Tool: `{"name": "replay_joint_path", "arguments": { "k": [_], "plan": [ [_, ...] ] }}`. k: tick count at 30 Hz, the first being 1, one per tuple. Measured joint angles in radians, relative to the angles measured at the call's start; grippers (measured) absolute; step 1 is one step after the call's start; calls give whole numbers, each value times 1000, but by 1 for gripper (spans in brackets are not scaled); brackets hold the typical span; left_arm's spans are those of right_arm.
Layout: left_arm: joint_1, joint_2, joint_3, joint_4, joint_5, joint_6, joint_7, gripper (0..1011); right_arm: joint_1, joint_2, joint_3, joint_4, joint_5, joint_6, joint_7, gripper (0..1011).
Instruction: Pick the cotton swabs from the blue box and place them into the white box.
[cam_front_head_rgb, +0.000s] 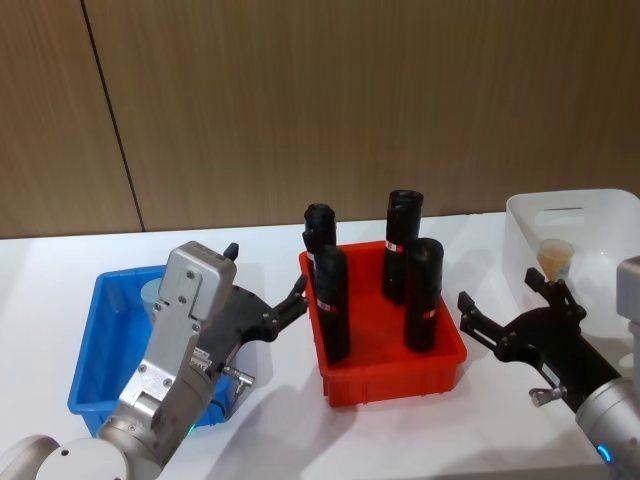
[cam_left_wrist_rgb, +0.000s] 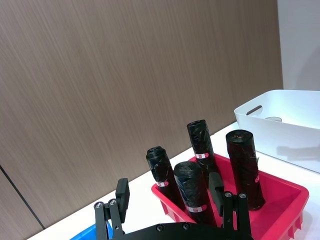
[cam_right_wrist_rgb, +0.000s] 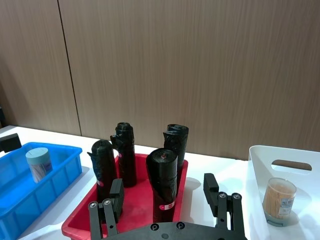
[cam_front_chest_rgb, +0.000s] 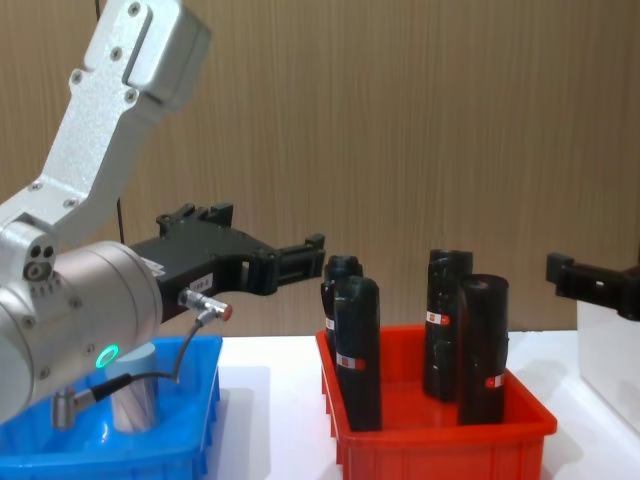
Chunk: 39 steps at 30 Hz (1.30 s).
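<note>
Wood wall (cam_front_head_rgb: 300, 100); left gripper (cam_front_head_rgb: 266, 268), right gripper (cam_front_head_rgb: 498, 292) spread, empty; right wrist view: cotton swabs (cam_right_wrist_rgb: 38, 162) in blue box (cam_right_wrist_rgb: 55, 182).

You've got a bright blue box (cam_front_head_rgb: 95, 340), red bin (cam_front_head_rgb: 400, 378), white box (cam_front_head_rgb: 612, 205). Bottles (cam_front_head_rgb: 423, 295) black, red-and-white label bands. Your cotton swabs jar (cam_right_wrist_rgb: 37, 164): clear, pale blue-grey lid, tan sticks. Table (cam_front_head_rgb: 480, 430) white; wall (cam_front_head_rgb: 300, 100) brown wood grain.

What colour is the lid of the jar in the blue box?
Pale blue-grey; the lid shows best in the right wrist view.
</note>
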Motion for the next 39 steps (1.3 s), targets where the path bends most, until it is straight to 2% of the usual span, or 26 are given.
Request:
{"name": "replay_joint_path", "arguments": {
  "k": [14,20,27,39],
  "plan": [
    [0,0,0,1,-1,0,0,1004,0,0,0,1,0,0,0,1002],
    [0,0,0,1,-1,0,0,1004,10,-2,2,16,0,-1,20,1002],
    [0,0,0,1,-1,1,0,1004,53,-10,7,81,12,-9,79,1002],
    [0,0,0,1,-1,0,0,1004,176,-39,16,264,52,-38,241,1001]
  ]
}}
